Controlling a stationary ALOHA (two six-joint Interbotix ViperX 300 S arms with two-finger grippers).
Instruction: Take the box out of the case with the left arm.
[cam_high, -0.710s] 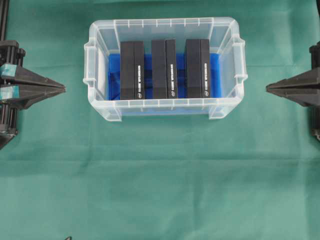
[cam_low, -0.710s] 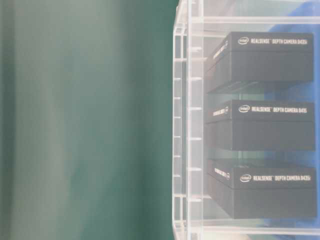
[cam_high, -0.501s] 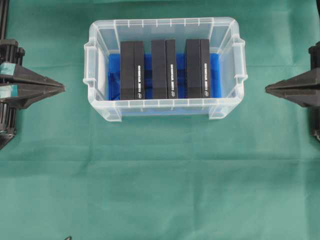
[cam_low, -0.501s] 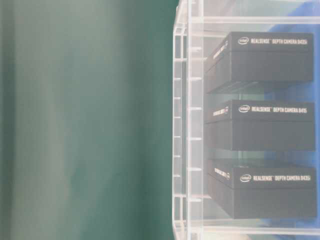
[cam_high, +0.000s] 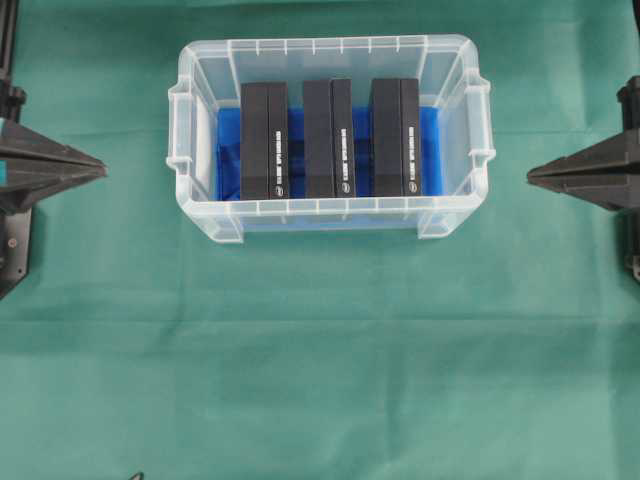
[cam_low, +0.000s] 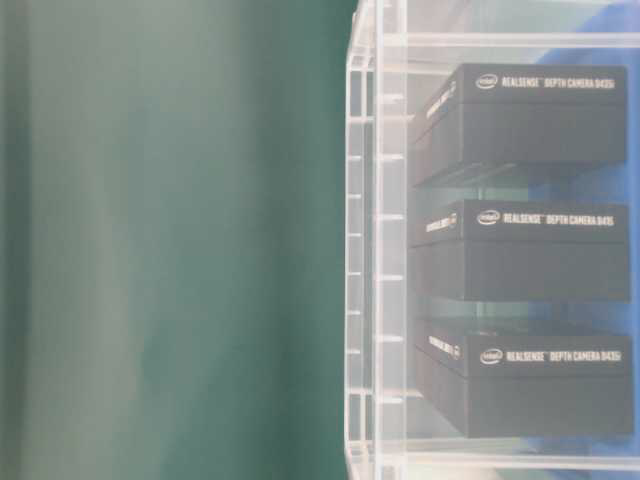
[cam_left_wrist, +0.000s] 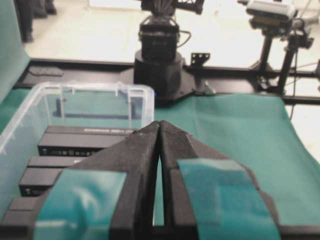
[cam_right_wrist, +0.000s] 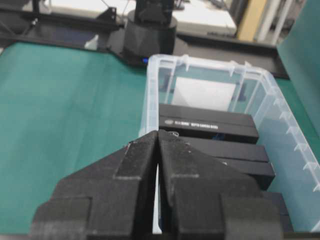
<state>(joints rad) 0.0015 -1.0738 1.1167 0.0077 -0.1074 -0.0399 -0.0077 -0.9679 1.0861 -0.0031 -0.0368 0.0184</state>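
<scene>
Left gripper: jaws pressed together to a point, holding nothing; it hangs at the left edge of the overhead view, aimed at the case and well apart from it. Teal finger pads show on its near side in the wrist view.
Right gripper: tips likewise closed to a point and empty, at the right edge, aimed at the case from the other side and well apart from it.
Case: clear plastic bin with a ribbed rim and side handles, standing between the two grippers toward the far side of the cloth; a blue sheet lines its bottom.
Boxes: three black boxes lie inside, side by side and slightly apart, left box, middle box and right box; white lettering on each reads "RealSense Depth Camera", with "D435i" after it on two of them, at table level.
Surface: green cloth covers the table, with faint fold creases running across it.
Room: past the cloth, the left wrist view shows the black base of the opposite arm, a pale floor and dark stands.
</scene>
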